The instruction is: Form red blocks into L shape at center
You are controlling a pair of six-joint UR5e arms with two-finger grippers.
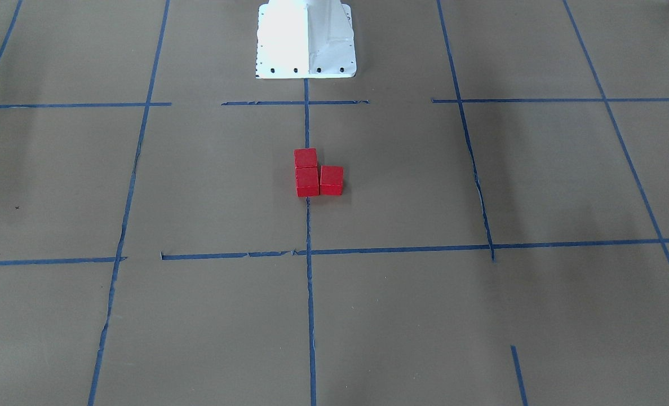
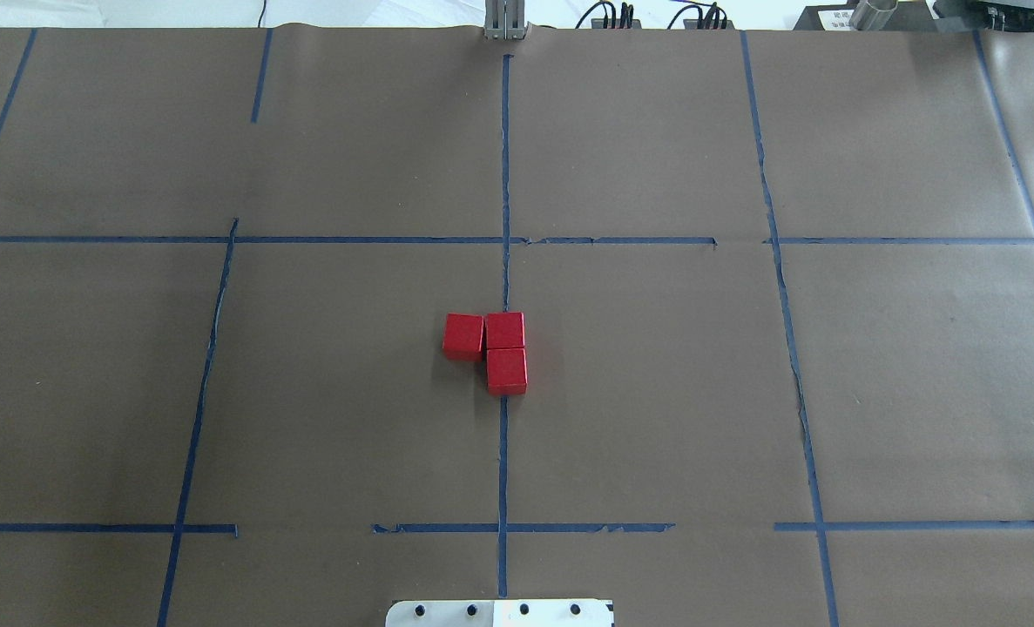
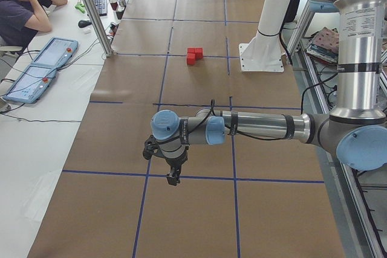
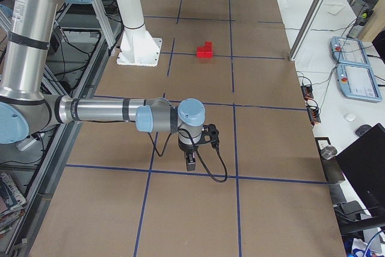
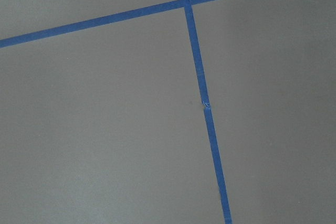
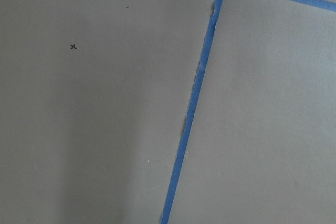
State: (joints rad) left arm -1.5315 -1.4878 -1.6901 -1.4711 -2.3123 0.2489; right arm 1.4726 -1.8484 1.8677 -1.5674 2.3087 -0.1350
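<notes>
Three red blocks (image 2: 505, 332) touch in an L at the center (image 2: 351, 409). Our left gripper (image 3: 173, 179) and right gripper (image 4: 190, 165) hang far from them; we cannot tell if they are open.

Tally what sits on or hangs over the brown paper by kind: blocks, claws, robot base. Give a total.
Red blocks: 3
Claws: 2 (left claw, right claw)
White base: 1
Total: 6
</notes>
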